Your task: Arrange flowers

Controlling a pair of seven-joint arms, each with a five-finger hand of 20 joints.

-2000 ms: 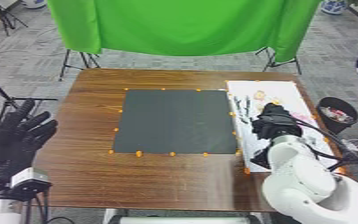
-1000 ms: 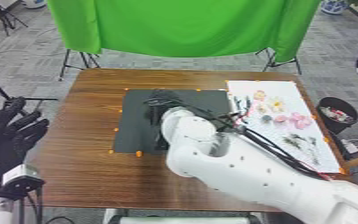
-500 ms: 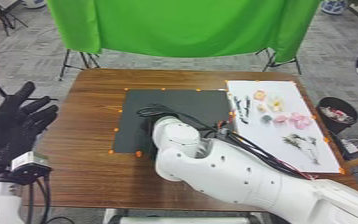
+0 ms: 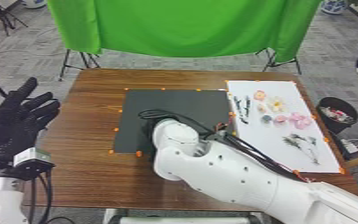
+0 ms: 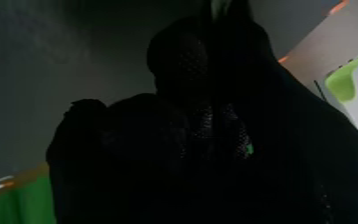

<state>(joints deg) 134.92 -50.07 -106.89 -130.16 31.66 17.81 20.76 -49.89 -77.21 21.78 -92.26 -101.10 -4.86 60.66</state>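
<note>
Mostly hidden, the right hand [image 4: 150, 128] pinches an indistinct green sliver [image 5: 218, 7]; the left hand [image 4: 14, 125] has open fingers.

You've got a brown wood table [image 4: 91, 115], grain showing, smooth with a slight sheen. On the table: dark mat [image 4: 180, 97], smooth and matt; white sheet [image 4: 246, 145], flat, smooth, paper-like. Flowers [image 4: 300, 120] on the table's right side look thin and papery. Beyond the table's far edge you have green cloth [image 4: 175, 25], matt, soft folds. Carpet [image 4: 42, 57] around the table reads grey, matt, rough. Your right arm [image 4: 220, 170] over the table: smooth white shell, light gloss. Left hand [image 4: 15, 120], left of the table: matt black fabric.
</note>
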